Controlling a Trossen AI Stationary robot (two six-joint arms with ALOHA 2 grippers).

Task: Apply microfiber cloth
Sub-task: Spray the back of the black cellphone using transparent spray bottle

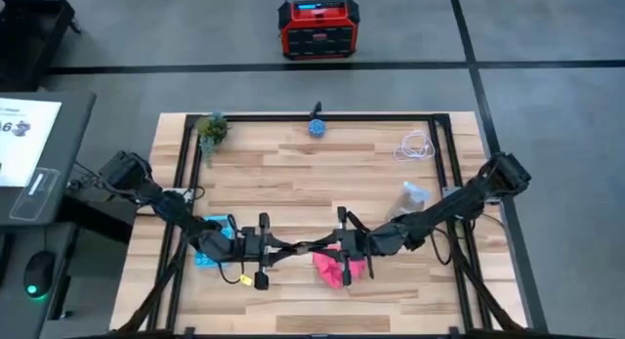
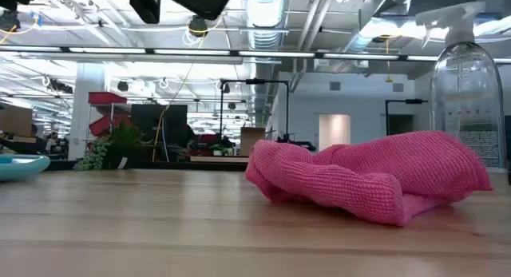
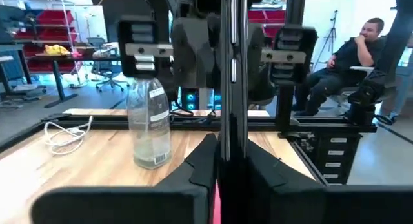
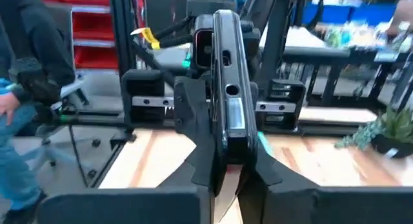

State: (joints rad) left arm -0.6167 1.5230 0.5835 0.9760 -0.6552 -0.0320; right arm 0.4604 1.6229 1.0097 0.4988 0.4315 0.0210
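Note:
The pink-red microfiber cloth [image 1: 342,268] lies crumpled on the wooden table near the front edge, also in the low view [image 2: 375,177]; no gripper touches it. Above its left side a black phone [image 1: 306,248] hangs edge-on between both arms. My left gripper [image 1: 276,248] is shut on the phone's left end, and my right gripper [image 1: 337,247] is shut on its right end. Each wrist view shows the phone edge-on between that arm's fingers [image 3: 226,88] [image 4: 226,75]. My left gripper pinches the phone's left end [image 3: 226,143] between its two fingers [image 3: 201,161], one on each flat face. The fingers come level from the table's left, along the phone. The phone is lifted clear of the table. My right gripper pinches the phone's right end [image 4: 227,143] between its two fingers [image 4: 201,143], one on each flat face. The fingers come level from the table's right, along the phone. Its narrow side with the buttons [image 4: 227,88] faces the wrist camera.
A light blue calculator [image 1: 215,243] lies under the left arm. A clear spray bottle [image 1: 414,195] stands right of centre, a white cable [image 1: 415,146] at the far right, a small plant [image 1: 210,129] at the far left. A black frame [image 1: 293,117] borders the table.

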